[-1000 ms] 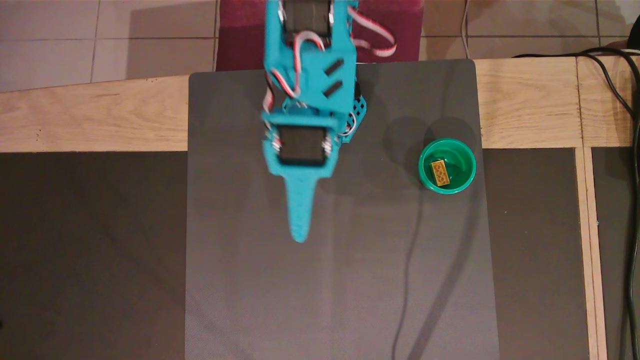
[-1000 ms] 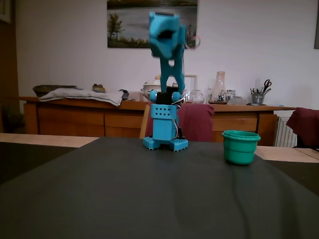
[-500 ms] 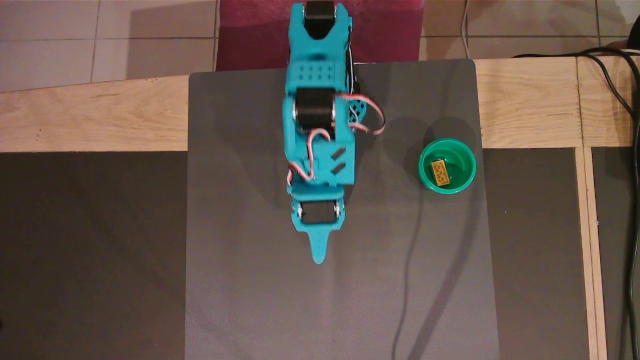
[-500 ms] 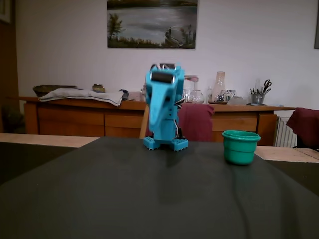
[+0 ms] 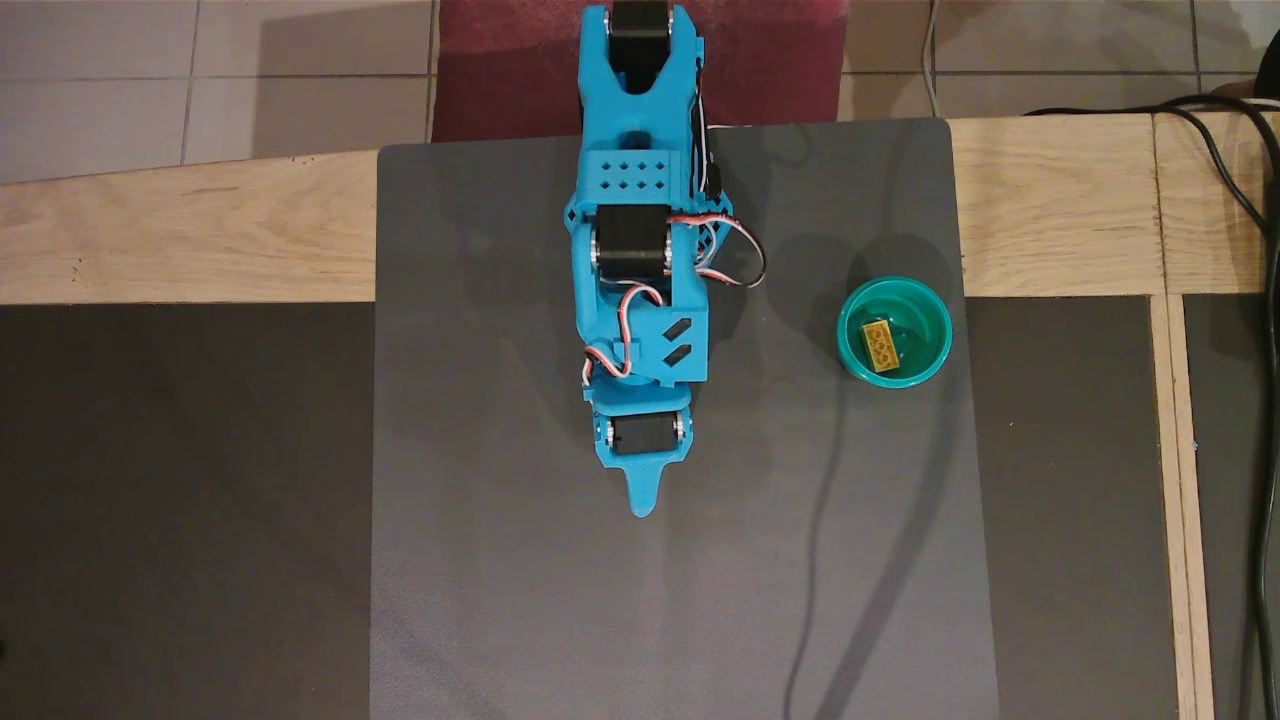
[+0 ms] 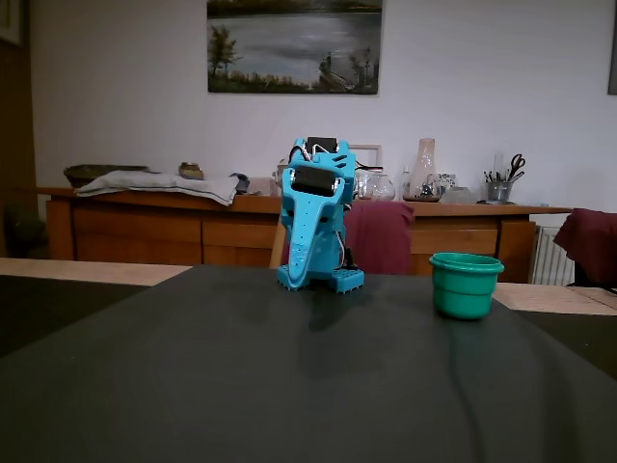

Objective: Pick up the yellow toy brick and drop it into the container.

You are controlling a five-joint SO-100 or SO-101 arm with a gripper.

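The yellow toy brick point(image 5: 880, 346) lies studs-up inside the container point(image 5: 927, 318), a teal-green cup at the right side of the grey mat in the overhead view. In the fixed view the container point(image 6: 466, 289) stands right of the arm, and its wall hides the brick. My blue gripper point(image 5: 640, 503) is well left of the cup, folded low in front of the arm's base with its tip pointing down at the mat point(image 5: 500, 560). The gripper point(image 6: 294, 278) looks shut, with nothing in it.
Dark shadows run across the mat below the cup. The arm's base point(image 6: 323, 278) stands at the mat's far edge. Wooden table edges point(image 5: 180, 240) and darker mats flank the grey one. Black cables point(image 5: 1262, 300) hang at the right.
The arm has folded down from a raised pose. The gripper sank towards the mat in front of the base. Cup and brick have not moved.
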